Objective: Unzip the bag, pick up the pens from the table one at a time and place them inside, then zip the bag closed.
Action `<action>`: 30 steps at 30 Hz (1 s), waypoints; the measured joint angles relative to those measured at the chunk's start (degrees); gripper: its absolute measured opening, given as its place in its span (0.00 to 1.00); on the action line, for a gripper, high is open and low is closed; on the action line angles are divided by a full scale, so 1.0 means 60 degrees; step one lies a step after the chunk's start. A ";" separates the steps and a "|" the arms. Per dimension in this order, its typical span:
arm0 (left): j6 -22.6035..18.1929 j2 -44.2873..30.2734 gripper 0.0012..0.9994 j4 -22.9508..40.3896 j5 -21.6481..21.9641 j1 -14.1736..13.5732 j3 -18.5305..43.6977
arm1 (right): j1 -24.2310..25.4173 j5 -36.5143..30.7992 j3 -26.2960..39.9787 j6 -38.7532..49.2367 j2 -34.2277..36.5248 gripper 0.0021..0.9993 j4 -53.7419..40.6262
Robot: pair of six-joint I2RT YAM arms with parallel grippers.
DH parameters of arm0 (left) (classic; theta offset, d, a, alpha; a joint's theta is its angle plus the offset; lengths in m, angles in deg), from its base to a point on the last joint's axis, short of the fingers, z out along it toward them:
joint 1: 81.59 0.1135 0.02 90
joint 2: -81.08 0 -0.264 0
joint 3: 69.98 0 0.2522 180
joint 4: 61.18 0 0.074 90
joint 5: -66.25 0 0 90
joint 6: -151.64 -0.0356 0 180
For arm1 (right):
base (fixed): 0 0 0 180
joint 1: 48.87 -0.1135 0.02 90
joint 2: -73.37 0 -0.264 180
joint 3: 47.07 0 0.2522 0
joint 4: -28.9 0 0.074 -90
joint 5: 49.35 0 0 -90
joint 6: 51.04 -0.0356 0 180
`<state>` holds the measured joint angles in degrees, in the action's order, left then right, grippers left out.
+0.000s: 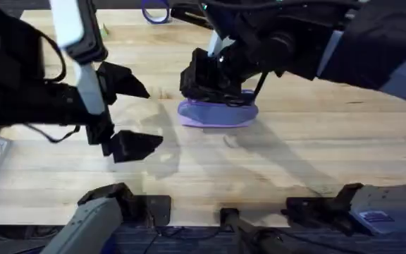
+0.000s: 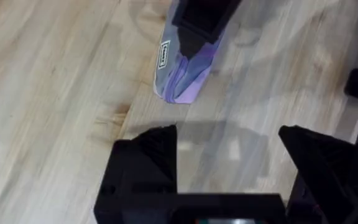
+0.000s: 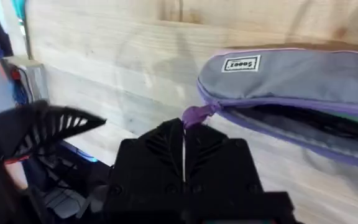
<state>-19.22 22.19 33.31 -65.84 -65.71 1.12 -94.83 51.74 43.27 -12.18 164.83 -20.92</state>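
While the bag (image 1: 218, 113) lies on the table (image 1: 273, 162) near the middle, its zipper stands partly open along the top, and the right wrist view shows a dark gap (image 3: 291, 121) between the purple edges; something dark lies inside and a hint of green shows at the far end of the opening, but what it is cannot be told. A grey side panel with a small white label (image 3: 241, 63) faces upward in that view.

Nearest the bases, the left gripper (image 1: 131, 113) hangs over bare wood to the left of the bag, well apart from it, its two black fingers (image 2: 146, 155) spread wide with nothing between them. Its arm reaches in from the left edge.

Farther out, the right gripper (image 1: 206, 79) sits at the bag's left end, its arm crossing in from the upper right. Its fingers (image 3: 160, 152) are pressed together on the purple zipper pull (image 3: 196, 114).

At the table's far edge lies a blue-purple ring (image 1: 155, 11).
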 joint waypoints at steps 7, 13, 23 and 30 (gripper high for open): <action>-0.0341 -0.1260 1.00 -0.0469 -0.0418 0.0000 0.0000 | 0.0000 0.0000 0.0000 0.0038 0.0001 0.03 0.0000; -0.0731 -0.2154 1.00 -0.0952 -0.0750 0.0000 0.0000 | 0.0000 0.0001 0.0000 0.0038 0.0001 0.03 0.0000; -0.2113 -0.3783 1.00 -0.1263 -0.1440 0.0000 0.0000 | 0.0000 0.0000 0.0000 0.0041 0.0001 0.03 0.0000; -0.2407 -0.4715 1.00 -0.1746 -0.1574 0.0000 0.0000 | 0.0000 0.0000 0.0000 0.0066 0.0001 0.03 0.0000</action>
<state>-33.66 -6.10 22.84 -75.28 -65.71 1.12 -94.83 51.74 43.27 -11.78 164.83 -20.92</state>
